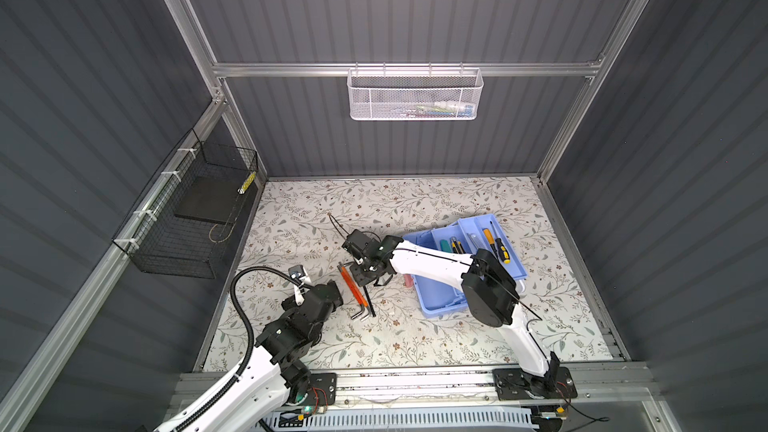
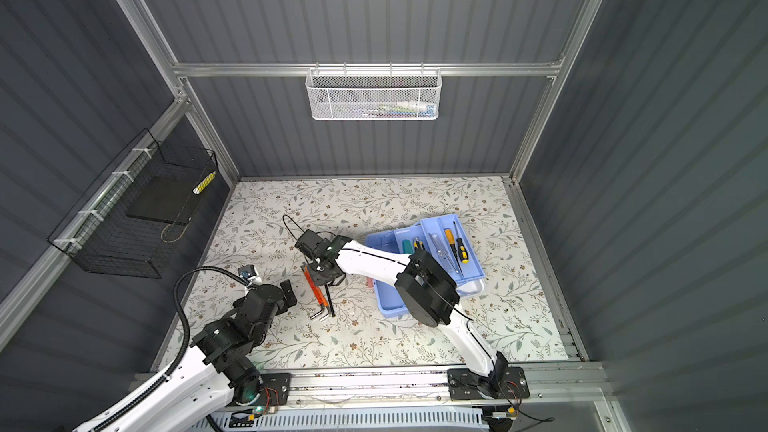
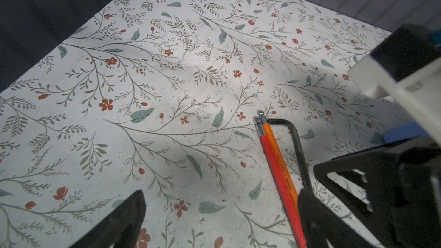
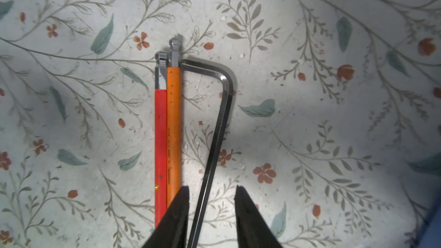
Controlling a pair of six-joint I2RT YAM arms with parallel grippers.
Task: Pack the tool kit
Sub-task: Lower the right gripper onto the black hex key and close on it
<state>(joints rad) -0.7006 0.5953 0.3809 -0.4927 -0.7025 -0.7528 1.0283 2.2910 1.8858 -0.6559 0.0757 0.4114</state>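
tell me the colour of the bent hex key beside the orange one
The hex key is plain black; the right wrist view shows it best.

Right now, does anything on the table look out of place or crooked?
The divided tray sits straight across the light blue box. Red, orange and black hex keys lie loose on the floral mat, not yet packed.

The right gripper [image 2: 322, 279] points down over the hex keys [image 2: 318, 299], a red and an orange one lying side by side with a black one just beside them on the floral table [image 2: 374, 342]. The left gripper [image 2: 289, 293] hovers near them on the left of the view. The light blue box [image 2: 388, 303] sits on the right, its divided tray [image 2: 474, 261] resting across it with screwdrivers [image 2: 456, 245] inside.
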